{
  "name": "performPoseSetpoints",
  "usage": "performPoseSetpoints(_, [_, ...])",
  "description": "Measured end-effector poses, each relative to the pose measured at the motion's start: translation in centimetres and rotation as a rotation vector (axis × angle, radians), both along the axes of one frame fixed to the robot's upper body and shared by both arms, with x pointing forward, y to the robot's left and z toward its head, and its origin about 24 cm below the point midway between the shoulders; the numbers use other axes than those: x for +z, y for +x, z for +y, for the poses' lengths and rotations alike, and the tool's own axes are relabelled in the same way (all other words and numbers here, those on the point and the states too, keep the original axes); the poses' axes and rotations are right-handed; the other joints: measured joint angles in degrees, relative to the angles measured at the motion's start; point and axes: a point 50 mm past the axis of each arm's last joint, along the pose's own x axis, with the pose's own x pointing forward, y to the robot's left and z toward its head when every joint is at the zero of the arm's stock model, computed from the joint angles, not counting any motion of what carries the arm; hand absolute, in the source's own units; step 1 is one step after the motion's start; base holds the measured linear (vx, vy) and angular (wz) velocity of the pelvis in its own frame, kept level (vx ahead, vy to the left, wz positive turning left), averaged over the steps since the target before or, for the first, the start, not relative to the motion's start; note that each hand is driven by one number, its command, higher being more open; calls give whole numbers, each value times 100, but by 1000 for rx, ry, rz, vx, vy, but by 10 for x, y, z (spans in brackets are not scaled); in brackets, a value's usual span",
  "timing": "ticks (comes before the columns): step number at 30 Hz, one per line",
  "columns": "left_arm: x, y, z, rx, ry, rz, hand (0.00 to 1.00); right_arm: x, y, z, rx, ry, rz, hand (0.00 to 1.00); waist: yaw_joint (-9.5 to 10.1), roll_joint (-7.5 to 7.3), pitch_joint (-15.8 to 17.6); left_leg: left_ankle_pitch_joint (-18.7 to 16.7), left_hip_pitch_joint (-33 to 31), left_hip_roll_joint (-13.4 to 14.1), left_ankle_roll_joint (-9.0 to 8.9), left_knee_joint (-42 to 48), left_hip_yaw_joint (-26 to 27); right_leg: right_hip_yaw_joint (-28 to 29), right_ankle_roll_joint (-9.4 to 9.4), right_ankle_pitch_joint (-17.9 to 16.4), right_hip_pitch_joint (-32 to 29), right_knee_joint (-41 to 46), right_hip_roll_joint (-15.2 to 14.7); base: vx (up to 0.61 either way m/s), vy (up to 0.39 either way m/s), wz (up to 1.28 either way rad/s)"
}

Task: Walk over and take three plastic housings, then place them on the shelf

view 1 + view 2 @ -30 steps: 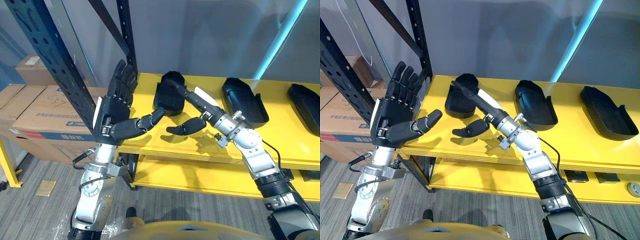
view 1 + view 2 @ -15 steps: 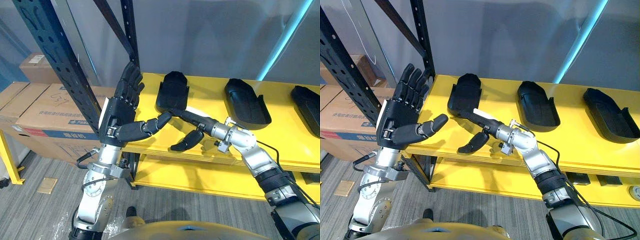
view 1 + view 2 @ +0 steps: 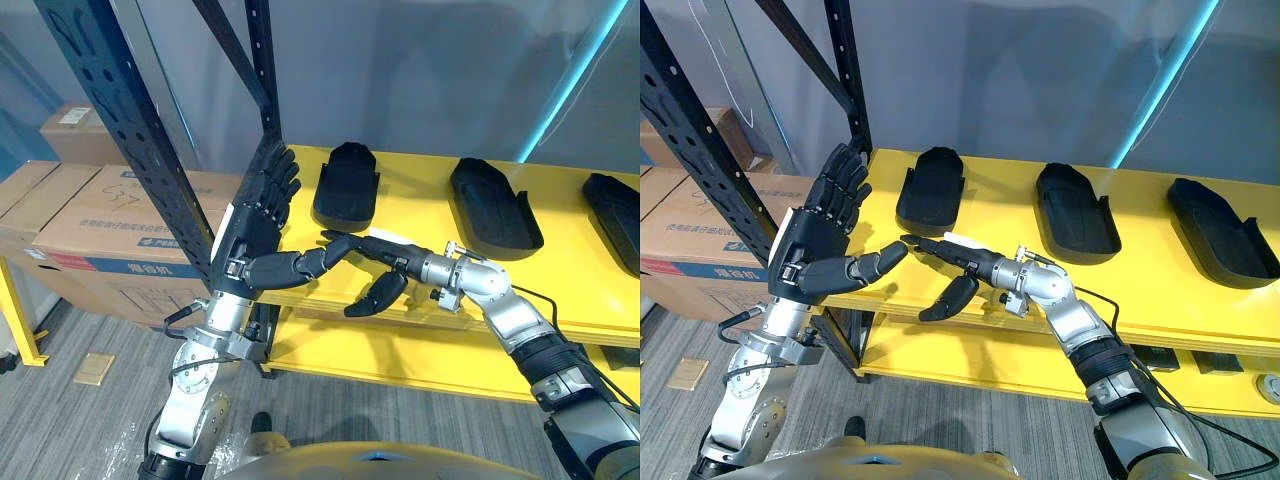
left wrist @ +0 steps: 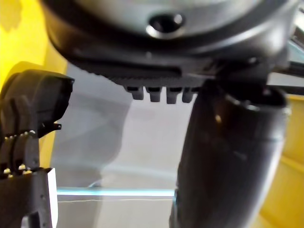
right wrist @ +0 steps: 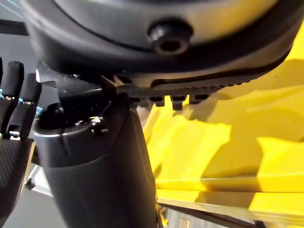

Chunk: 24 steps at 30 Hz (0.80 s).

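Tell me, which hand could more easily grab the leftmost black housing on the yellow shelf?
Probably the right hand: it lies open, low over the yellow shelf, fingertips just short of the leftmost housing. The left hand, also open, is raised at the shelf's end beside the dark upright.

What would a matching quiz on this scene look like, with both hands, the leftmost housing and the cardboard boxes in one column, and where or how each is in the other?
Column one:
1 left hand
2 right hand
3 leftmost plastic housing
4 cardboard boxes

Column two:
A lying on the yellow shelf
B open, fingers pointing up
C stacked behind the dark rack upright
D open, fingers stretched out low over the shelf's front

Pairs: 1-B, 2-D, 3-A, 4-C
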Motion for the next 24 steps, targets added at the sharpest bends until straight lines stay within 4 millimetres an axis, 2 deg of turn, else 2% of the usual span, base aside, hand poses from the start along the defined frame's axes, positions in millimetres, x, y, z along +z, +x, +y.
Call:
performPoseSetpoints(3, [0,0,0,-1,2,-2,100,0,0,-1,-4,24,19,100,1,-37,23,-1,1,0,0,0,4,5,6,-5,-1,0,0,0,0,0])
performPoseSetpoints(24, [7,5,-1,2,9,-30,100,4,-4,-7,5,68,57,100,3,-37,101,-26,10,-2,3,0,43,36,13,-12,-10,-15,0,0,0,0])
